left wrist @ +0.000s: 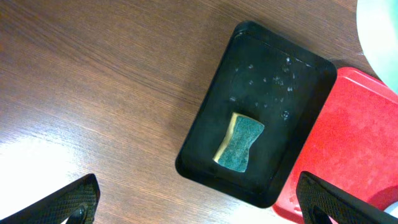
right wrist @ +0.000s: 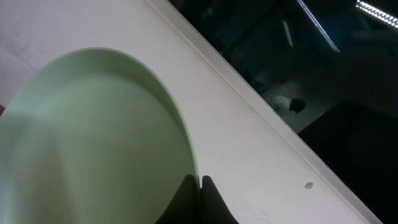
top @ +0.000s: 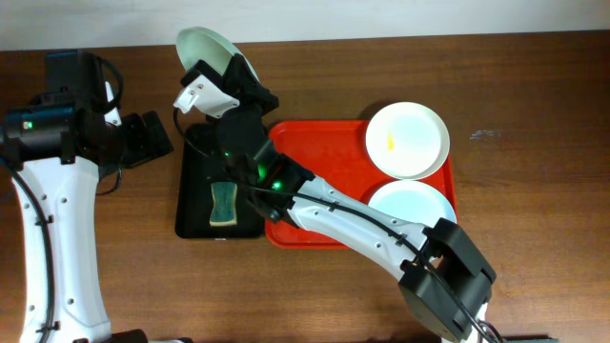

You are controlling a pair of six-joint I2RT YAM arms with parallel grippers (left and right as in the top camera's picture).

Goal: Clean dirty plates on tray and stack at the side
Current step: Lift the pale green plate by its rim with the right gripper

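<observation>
- Above the far end of the black tray, in the overhead view, a pale mint plate is being carried tilted on edge by the right gripper, its fingers being pressed shut on the rim.
- On the red tray two more are lying: a white plate with a small yellow smear, and a paler plate right beside it, touching or overlapping.
- The left gripper is being held wide open and empty over the desk, left of the black tray.
- In the left wrist view, the spread fingers are being shown at both lower corners with nothing between them. Beneath them the black tray is lying, beaded with droplets, with a green-and-yellow sponge in it. A corner of the red tray is touching it.
- In the right wrist view, the closed fingers are being seen pinching the thin rim of the mint plate.
- The plate is being judged stiff, light and smooth, so probably slippery once wet. The raised rim is the only place to grip it, and held there it may swing or slide.
- No brand, label or writing is being made out in any view.
</observation>
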